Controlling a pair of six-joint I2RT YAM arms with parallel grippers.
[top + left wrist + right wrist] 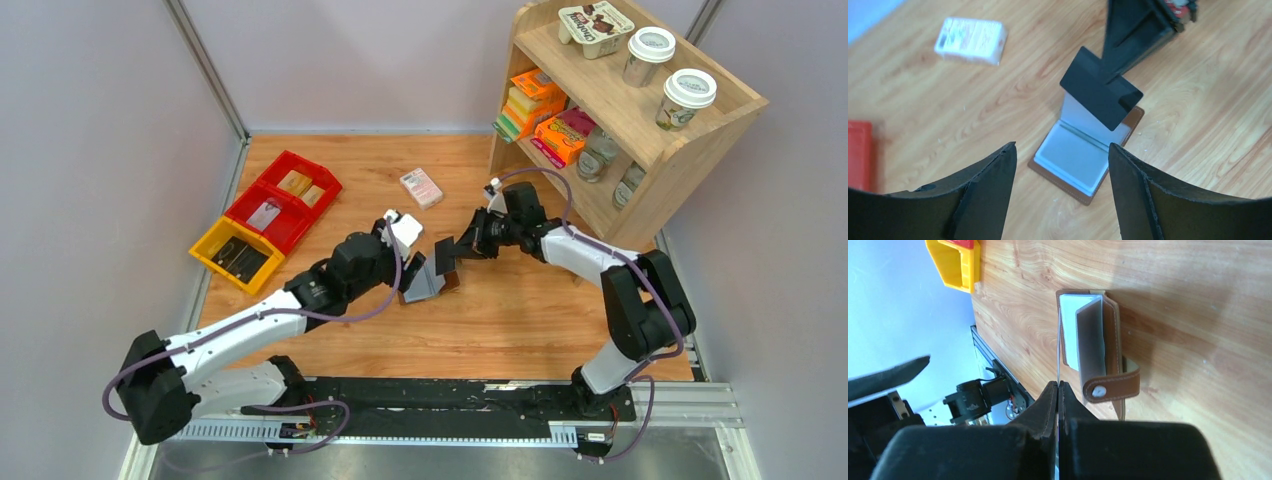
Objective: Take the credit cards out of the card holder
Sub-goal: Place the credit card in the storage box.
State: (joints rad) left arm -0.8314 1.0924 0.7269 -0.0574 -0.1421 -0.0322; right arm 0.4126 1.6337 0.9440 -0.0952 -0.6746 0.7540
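Observation:
The brown card holder (428, 287) lies open on the wooden table, its pale blue-grey pockets (1070, 157) facing up and its snap tab (1110, 385) at one side. My right gripper (1058, 385) is shut on one credit card (1100, 95), held just above the holder. That card looks dark in the left wrist view and shows edge-on (1058, 340) in the right wrist view. My left gripper (1061, 150) hovers over the holder's near end, open, with nothing between its fingers (993, 175). In the top view the held card (445, 258) hangs between the two arms.
A pink-and-white patterned box (421, 187) lies farther back on the table. Red bins (285, 195) and a yellow bin (237, 255) sit at the left edge. A wooden shelf (640, 130) with cups and packets stands at the back right.

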